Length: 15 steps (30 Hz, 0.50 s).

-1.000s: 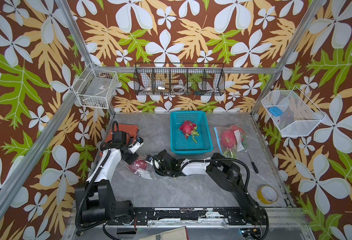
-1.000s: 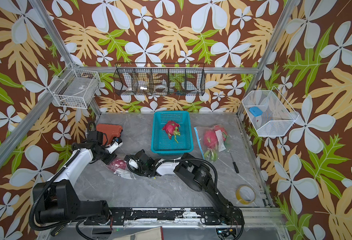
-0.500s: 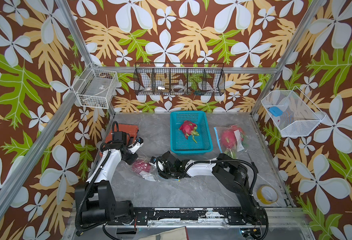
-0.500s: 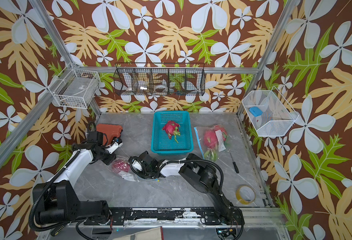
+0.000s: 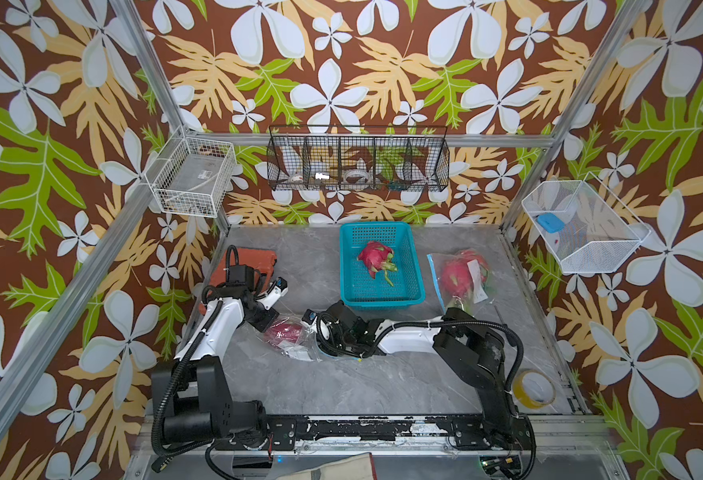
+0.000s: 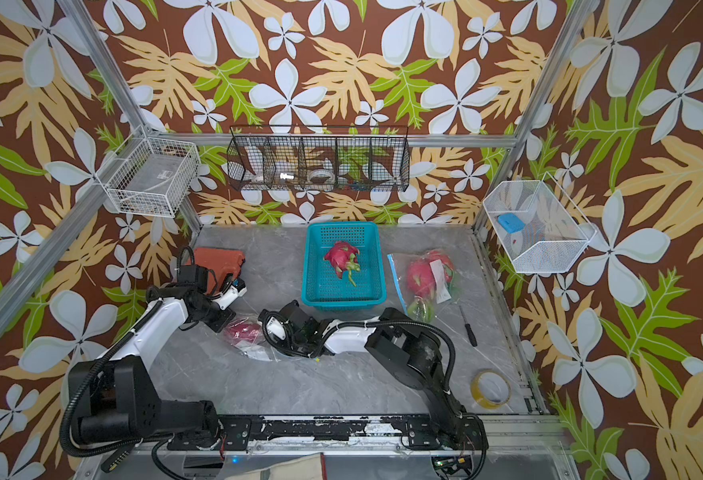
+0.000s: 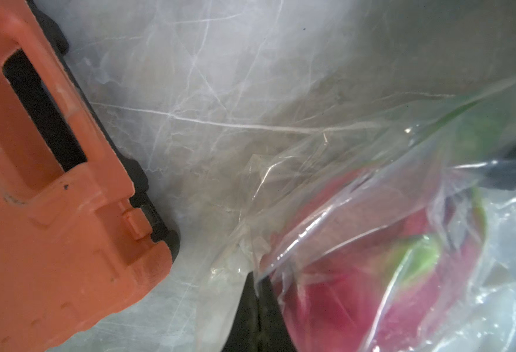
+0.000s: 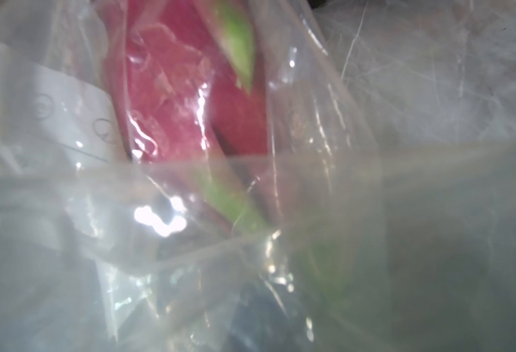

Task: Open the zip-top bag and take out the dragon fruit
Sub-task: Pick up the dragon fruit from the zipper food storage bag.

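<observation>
While the bag (image 5: 296, 345) lies on the bench (image 5: 341, 386) near the basket's (image 5: 383, 300) left front corner, a fruit (image 5: 285, 331) inside it, the left pincer (image 7: 257, 283) is pressed together, pinching its film on the side away from the basket; the right pincer (image 5: 318, 338), likewise pressed together, meets its basket-side edge.

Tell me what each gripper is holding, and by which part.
Both are shut on the bag holding a dragon fruit: left gripper pinches its edge; where the right gripper grips is hidden by plastic.
</observation>
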Motion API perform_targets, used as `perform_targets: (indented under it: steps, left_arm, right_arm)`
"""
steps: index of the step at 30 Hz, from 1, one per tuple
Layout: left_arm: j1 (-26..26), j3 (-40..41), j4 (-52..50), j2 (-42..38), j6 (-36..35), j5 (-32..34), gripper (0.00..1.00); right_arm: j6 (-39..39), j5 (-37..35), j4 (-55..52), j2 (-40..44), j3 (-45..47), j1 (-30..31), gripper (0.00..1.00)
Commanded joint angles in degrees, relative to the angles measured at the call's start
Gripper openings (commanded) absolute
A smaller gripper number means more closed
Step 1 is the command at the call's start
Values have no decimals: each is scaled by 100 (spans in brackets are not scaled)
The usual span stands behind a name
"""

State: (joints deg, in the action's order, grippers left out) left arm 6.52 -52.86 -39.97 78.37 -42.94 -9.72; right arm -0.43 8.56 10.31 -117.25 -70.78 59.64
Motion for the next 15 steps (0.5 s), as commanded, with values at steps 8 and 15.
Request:
perform_targets:
  steps: [8,15]
  left_arm:
    - [-2,182,813,-205,-308,976,0]
    - [-4,405,1139,-283,-514,1347,0]
  right_arm:
    - [206,-8,53,536,596,105,0]
    - [315,-18,43,1109,1084,112,0]
